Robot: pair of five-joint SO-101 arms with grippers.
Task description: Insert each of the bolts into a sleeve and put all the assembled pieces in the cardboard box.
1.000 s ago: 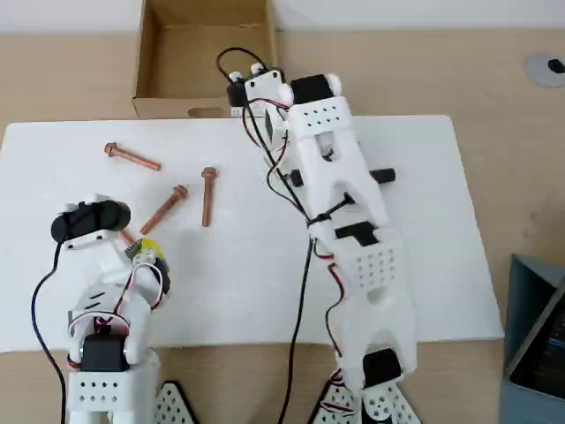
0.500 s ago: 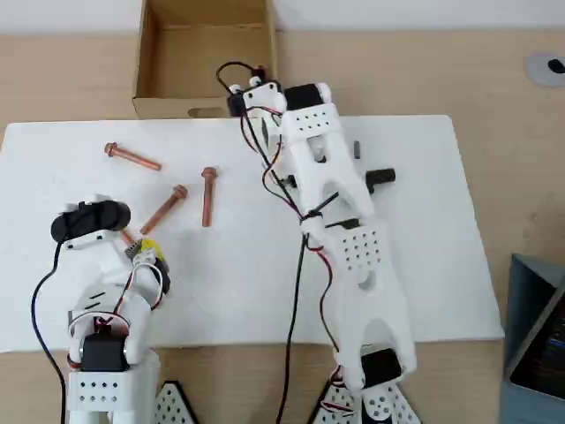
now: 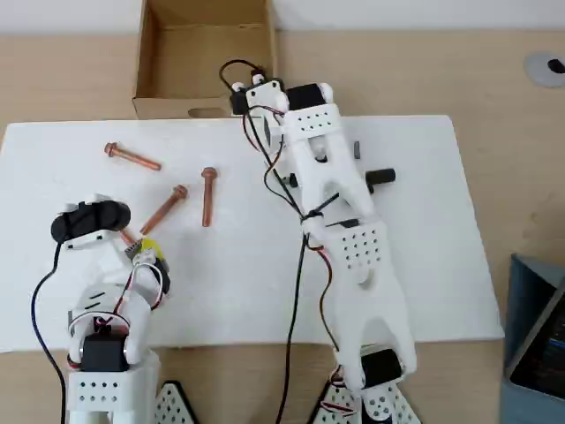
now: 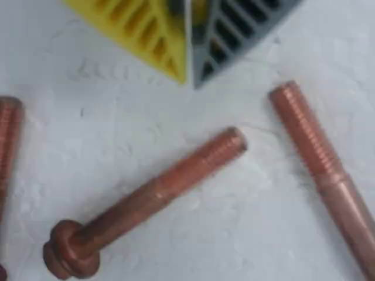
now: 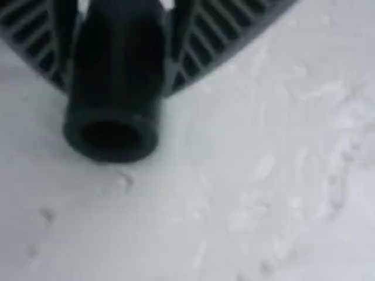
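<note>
Our right gripper [image 5: 117, 29] pinches a black sleeve [image 5: 114, 82], bore facing out past its tips. Our left gripper [image 4: 188, 55] is pressed together, with a bolt [image 4: 146, 202] lying just ahead. Unless it spreads, we risk nudging that bolt away and rolling it.

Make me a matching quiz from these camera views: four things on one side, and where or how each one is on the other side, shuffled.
Things:
1. cardboard box
2. right gripper
3. left gripper
4. copper bolts

States:
a. lying loose on the white mat
b. shut on a black sleeve
c. on the wooden table, past the mat's far edge
d. shut on nothing

Pairs: 1-c, 2-b, 3-d, 4-a
</note>
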